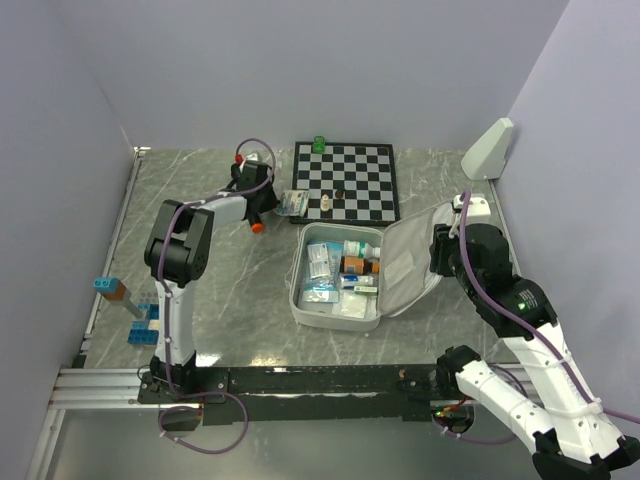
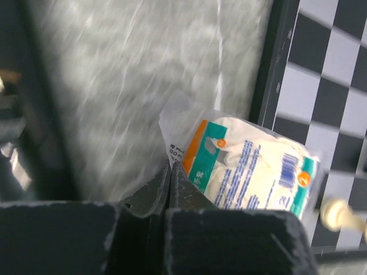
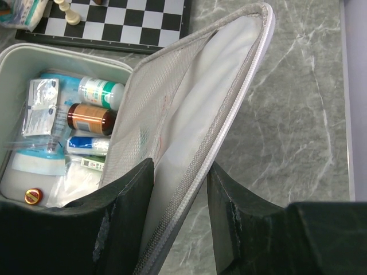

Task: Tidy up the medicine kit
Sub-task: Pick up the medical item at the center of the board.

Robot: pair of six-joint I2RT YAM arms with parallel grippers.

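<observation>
left gripper pinching a packet, right gripper on the medicine kit lid

our left gripper is closed, its tips nipping the clear edge of the white, teal and orange packet, which lies partly on the chessboard. our right gripper clasps the kit's raised lid between half-spread fingers. the kit sits open just on our side of the board. the lid hides the kit's right part from the wrist view. our left arm stretches far forward, while the right bends inward at the elbow. the packet's blue print is too blurred to read, and the labels on the bottles are too small.
</observation>
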